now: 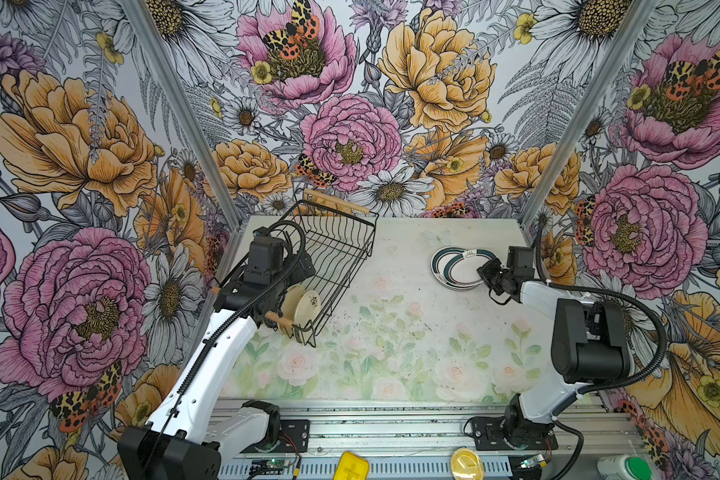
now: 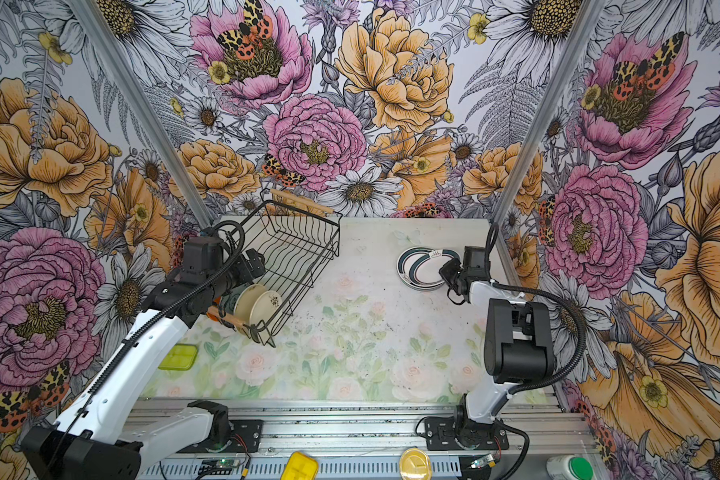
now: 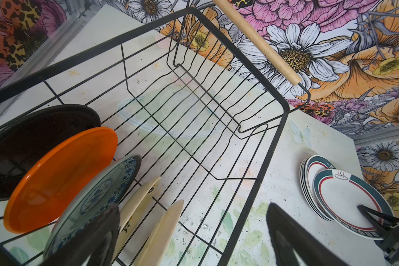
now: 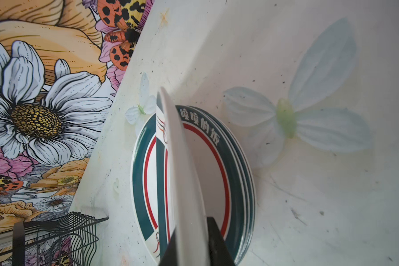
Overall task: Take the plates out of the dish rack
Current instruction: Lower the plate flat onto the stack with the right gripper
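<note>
R pincer (image 4: 191, 226): clamped on rim of white plate (image 4: 180, 161), tilted over stack (image 4: 238, 161)
Stack: big teal-rim plates, far right of table (image 1: 391, 332), well apart from rack (image 3: 283, 108)
L pincer (image 3: 192, 206): wide open, empty, above rack
Rack: 5 small plates (image 3: 55, 179) upright at one end, other slots bare
Progress: approx half, judging by this; big ones out, small ones left

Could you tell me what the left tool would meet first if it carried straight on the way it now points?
Most likely the nearest cream plate, standing on edge in the dish rack between the open left tool's fingers. Depth is unclear, so one finger might catch the rack's rim first.
</note>
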Robot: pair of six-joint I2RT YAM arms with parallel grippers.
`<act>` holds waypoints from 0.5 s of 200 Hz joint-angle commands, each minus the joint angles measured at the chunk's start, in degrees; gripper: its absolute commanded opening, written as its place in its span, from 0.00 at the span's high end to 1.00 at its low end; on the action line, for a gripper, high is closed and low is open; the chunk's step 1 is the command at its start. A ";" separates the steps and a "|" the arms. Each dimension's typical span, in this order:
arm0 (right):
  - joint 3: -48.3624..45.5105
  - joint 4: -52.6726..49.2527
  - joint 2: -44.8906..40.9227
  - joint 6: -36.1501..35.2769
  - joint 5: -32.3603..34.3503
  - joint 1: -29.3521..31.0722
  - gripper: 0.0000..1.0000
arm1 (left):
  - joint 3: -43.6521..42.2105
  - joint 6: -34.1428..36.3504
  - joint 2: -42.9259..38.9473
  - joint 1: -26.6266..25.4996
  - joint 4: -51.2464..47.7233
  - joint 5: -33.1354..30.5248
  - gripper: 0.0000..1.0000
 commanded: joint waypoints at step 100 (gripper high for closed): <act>5.40 -10.45 3.73 -5.92 3.87 1.42 0.52 | 1.24 0.49 2.79 0.20 2.05 2.83 0.01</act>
